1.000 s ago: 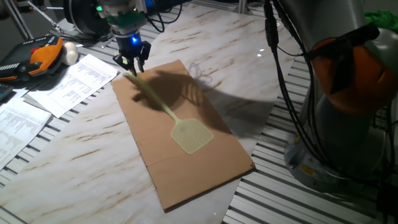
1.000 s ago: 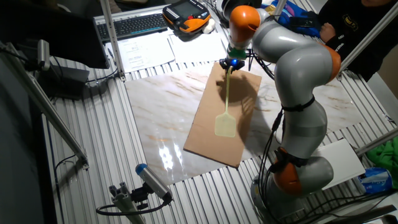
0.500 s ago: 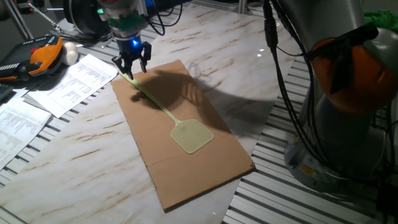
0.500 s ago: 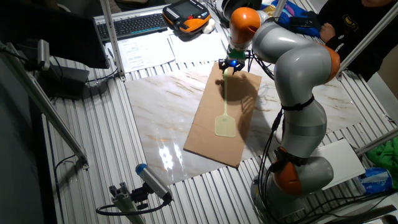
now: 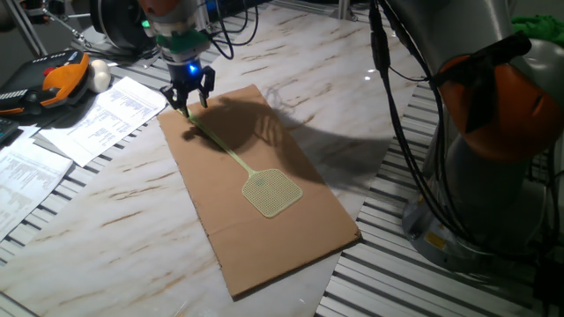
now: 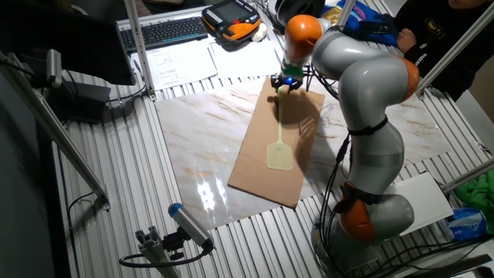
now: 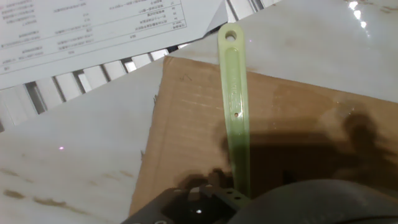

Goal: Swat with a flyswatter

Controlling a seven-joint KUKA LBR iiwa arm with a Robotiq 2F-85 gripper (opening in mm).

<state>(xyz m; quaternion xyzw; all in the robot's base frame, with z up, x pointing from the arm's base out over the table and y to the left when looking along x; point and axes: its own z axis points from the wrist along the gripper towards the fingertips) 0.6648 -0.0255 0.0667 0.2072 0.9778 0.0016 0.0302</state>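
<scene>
Flyswatter (image 5: 264,187) flat on cardboard (image 5: 291,238); light, thin handle likely whippy. My hand (image 5: 189,95) above handle end, fingers apart. Grip handle near end.

No text legible anywhere. Printed sheets (image 5: 106,114) at the worktop's far-left edge carry rows of small type, too fine to read. In the hand view the same sheets (image 7: 93,28) show table-like lines of print, blurred, no word or number made out. Dark shirt (image 6: 432,31) at the upper right bears a small yellowish mark, unreadable.
</scene>
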